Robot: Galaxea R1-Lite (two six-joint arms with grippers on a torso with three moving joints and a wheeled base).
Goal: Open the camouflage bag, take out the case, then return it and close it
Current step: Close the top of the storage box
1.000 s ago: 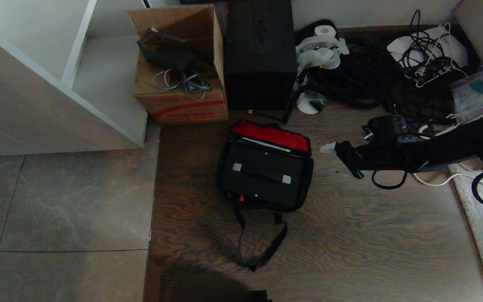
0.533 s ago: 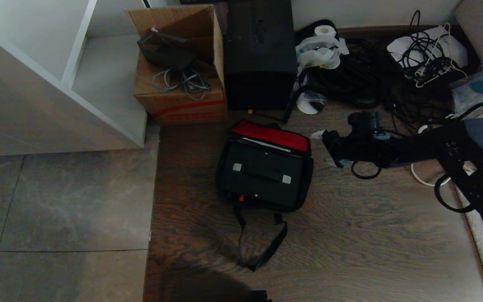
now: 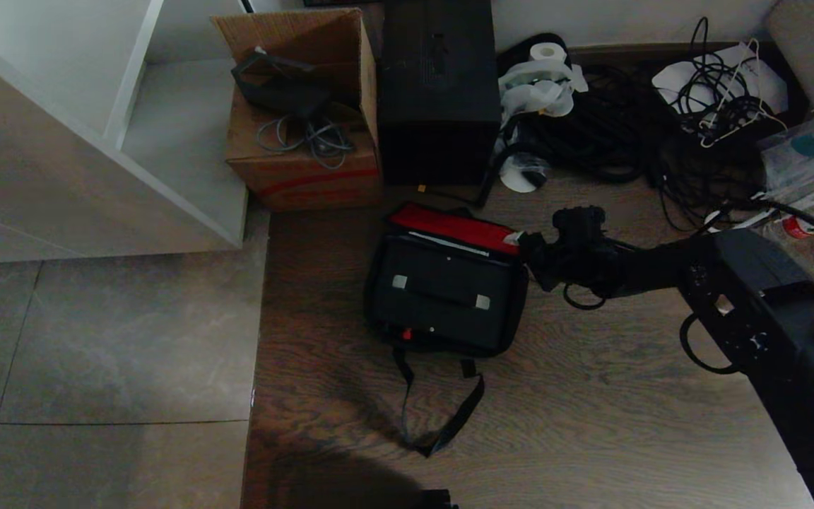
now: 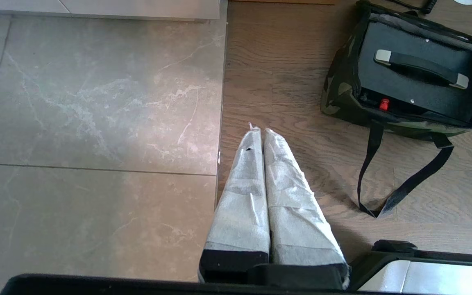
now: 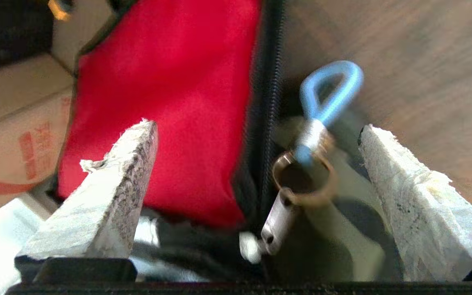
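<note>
- The right gripper (image 5: 256,135) hung spread wide, holding nothing, around the bag's (image 3: 449,290) zip pull (image 5: 301,164).
- Closing off-centre would probably miss that pull, leaving the case (image 3: 442,293) uncovered.

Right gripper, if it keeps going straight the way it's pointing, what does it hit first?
Most likely the zipper pull on the camouflage bag corner, which lies between the open fingers of the right gripper; depth is uncertain.

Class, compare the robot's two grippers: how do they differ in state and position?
The right gripper is open, its fingers spread either side of the zip pull at the camouflage bag's far right corner; the left gripper is shut. The right gripper is at the bag; the left hangs over the floor, apart from it. Both have white-wrapped fingers.
</note>
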